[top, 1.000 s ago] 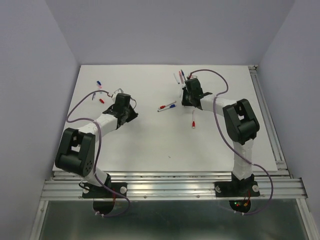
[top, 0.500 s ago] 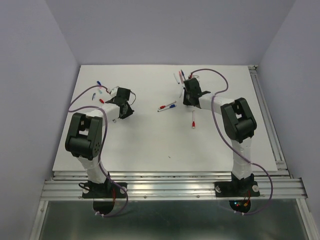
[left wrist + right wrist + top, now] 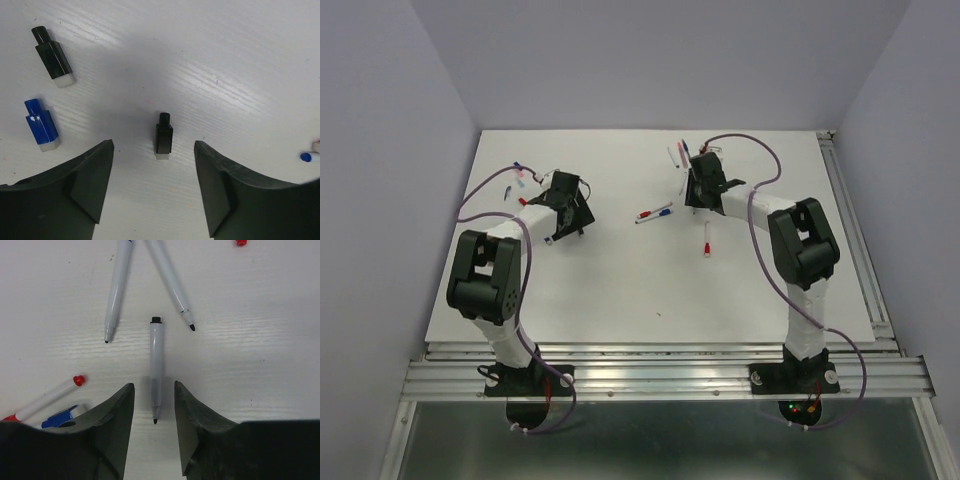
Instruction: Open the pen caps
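Left fingers [image 3: 82,187]: standing wide apart over the white table [image 3: 240,60] and gripping nothing.
Left gripper [image 3: 154,150]: hanging low over the far left part of the table, its jaws straddling a loose cap.
Black cap [image 3: 163,136]: lying flat between the two left fingers and touching neither, its narrow end pointing away from the wrist.
Other loose caps: a second black cap [image 3: 52,57] and a blue cap [image 3: 41,125] are lying off to one side, near each other but apart.
Right fingers [image 3: 195,430]: standing only slightly parted and clamping nothing.
Right gripper [image 3: 153,386]: hovering low over the far middle of the table among scattered pens.
Uncapped pen [image 3: 156,355]: lying in the narrow gap between the right fingers, its writing tip pointing toward the wrist, with space showing on both sides.
Neighbouring pens: one bare pen [image 3: 116,290] and another bare pen [image 3: 172,282] are lying just beyond it, slanting apart.
Red cap [image 3: 241,242]: peeking in at the top edge, mostly cut off.
Red-ended pen [image 3: 47,399]: lying beside the left-hand finger.
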`<move>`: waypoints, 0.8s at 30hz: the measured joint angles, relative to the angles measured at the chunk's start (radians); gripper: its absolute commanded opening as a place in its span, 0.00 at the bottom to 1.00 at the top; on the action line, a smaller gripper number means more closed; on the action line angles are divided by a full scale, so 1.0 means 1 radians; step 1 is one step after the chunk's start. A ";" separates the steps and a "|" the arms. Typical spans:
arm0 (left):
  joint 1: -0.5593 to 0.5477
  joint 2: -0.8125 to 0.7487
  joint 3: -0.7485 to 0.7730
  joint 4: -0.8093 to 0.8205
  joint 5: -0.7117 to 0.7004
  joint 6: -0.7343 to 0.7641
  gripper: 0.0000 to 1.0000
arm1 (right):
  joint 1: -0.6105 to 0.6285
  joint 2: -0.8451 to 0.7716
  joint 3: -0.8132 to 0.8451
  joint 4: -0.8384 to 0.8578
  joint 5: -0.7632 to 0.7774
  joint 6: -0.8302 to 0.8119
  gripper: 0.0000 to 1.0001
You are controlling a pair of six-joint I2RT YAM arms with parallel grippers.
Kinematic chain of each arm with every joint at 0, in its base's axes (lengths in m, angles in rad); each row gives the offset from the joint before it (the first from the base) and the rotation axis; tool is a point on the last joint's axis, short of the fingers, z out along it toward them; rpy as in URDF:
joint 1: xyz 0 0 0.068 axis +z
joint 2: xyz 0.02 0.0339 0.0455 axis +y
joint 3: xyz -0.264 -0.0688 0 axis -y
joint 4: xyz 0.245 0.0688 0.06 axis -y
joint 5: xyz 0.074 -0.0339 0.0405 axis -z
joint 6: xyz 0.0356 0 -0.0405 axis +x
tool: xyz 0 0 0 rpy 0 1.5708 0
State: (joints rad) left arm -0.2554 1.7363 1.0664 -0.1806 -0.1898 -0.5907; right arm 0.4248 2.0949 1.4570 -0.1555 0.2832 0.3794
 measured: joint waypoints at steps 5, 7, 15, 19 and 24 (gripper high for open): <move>0.000 -0.134 -0.035 0.004 0.069 0.019 0.99 | 0.000 -0.113 -0.038 -0.003 -0.006 0.011 0.69; 0.000 -0.211 -0.061 0.022 0.106 0.027 0.99 | 0.000 -0.194 -0.075 -0.002 -0.012 0.018 0.74; 0.000 -0.545 -0.274 0.140 0.324 0.024 0.99 | 0.000 -0.439 -0.319 0.005 -0.033 0.060 1.00; 0.000 -0.663 -0.380 0.204 0.425 -0.011 0.99 | 0.000 -0.455 -0.402 -0.003 -0.044 0.072 0.99; 0.000 -0.704 -0.443 0.254 0.499 -0.048 0.99 | 0.000 -0.422 -0.406 -0.018 -0.044 0.088 0.83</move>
State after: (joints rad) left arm -0.2554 1.0325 0.6235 0.0731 0.3088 -0.6388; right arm 0.4248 1.6730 1.0515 -0.1734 0.2394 0.4671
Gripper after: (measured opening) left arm 0.986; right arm 0.945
